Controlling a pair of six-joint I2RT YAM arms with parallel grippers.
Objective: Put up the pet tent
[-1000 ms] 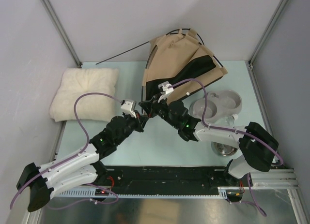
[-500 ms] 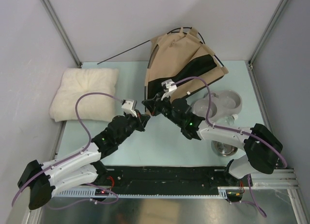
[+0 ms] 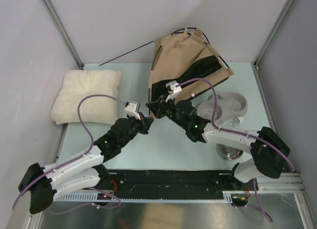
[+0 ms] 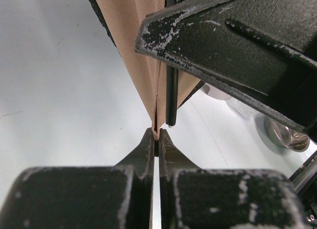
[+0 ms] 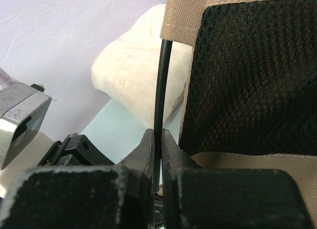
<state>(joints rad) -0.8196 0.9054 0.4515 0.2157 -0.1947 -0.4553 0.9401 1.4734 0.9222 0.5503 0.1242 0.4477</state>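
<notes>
The pet tent (image 3: 185,53), tan fabric with black mesh panels, lies half collapsed at the back of the table. My left gripper (image 3: 148,118) is at its near left corner, shut on the tan hem of the pet tent (image 4: 148,66), which is pinched at the fingertips (image 4: 156,136). My right gripper (image 3: 154,106) crosses just above it, shut on a thin black pole (image 5: 162,75) that runs along the tent's edge beside the mesh (image 5: 247,75). The pole's lower end (image 4: 171,121) hangs just beyond the left fingertips.
A fluffy cream cushion (image 3: 86,95) lies at the left. A grey double bowl stand (image 3: 225,105) and a steel bowl (image 3: 229,152) sit at the right, under the right arm. Another thin pole (image 3: 126,53) sticks out past the back left edge.
My right gripper and the tent edge it holds have shifted slightly right. Both grips are unchanged.
</notes>
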